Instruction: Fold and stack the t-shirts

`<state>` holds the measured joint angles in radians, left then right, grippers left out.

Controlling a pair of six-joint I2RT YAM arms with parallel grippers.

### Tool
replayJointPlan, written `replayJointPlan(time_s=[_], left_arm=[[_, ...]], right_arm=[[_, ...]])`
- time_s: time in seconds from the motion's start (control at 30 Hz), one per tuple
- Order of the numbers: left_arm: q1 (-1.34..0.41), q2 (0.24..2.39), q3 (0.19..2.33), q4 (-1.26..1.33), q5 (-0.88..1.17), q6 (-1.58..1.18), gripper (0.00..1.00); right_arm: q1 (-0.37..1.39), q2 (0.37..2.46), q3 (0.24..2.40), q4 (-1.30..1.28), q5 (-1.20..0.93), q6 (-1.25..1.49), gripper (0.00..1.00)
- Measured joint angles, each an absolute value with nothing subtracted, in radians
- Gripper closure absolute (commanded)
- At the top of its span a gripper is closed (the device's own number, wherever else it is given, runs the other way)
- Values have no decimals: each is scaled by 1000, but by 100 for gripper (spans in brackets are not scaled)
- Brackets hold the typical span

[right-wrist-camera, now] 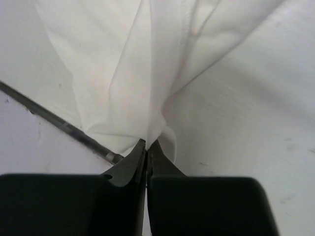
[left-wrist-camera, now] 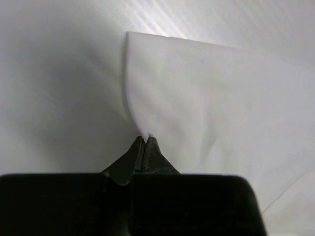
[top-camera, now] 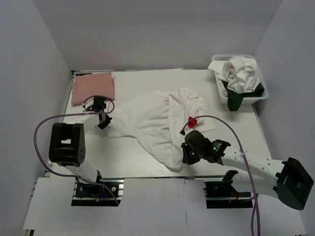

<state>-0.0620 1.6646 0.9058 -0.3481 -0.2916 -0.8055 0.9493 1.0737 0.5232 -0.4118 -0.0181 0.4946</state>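
Observation:
A large white t-shirt (top-camera: 157, 123) lies crumpled across the middle of the table, a bit of its red print (top-camera: 192, 121) showing. My left gripper (top-camera: 105, 121) is shut on the shirt's left edge (left-wrist-camera: 142, 129); cloth (left-wrist-camera: 206, 98) spreads out ahead of the jaws. My right gripper (top-camera: 186, 156) is shut on the shirt's near right edge, with gathered folds (right-wrist-camera: 147, 73) rising from the closed tips (right-wrist-camera: 147, 143). A folded salmon-pink t-shirt (top-camera: 93, 88) rests at the back left. More white and dark green t-shirts (top-camera: 239, 78) fill the basket.
A white mesh basket (top-camera: 262, 93) stands at the back right corner. White walls enclose the table on three sides. The table's near edge (right-wrist-camera: 49, 118) runs just below the right gripper. Purple cables loop beside both arms.

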Motion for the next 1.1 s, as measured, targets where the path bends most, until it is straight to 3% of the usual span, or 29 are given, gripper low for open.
replayJointPlan(time_s=[0.13, 0.37, 0.57, 0.83, 1.1], left_arm=[[-74, 1495, 825, -397, -276, -805, 100], [-84, 937, 859, -382, -331, -801, 100], [-84, 810, 1069, -390, -365, -789, 100], [-83, 844, 1390, -440, -317, -738, 100], [-71, 808, 1748, -467, -212, -636, 100]], right_arm=[[941, 1026, 623, -482, 173, 519, 100], [920, 945, 850, -462, 638, 519, 100], [919, 896, 984, -301, 858, 365, 100], [920, 884, 1307, -103, 898, 79, 100], [921, 883, 1700, -140, 677, -46, 100]])
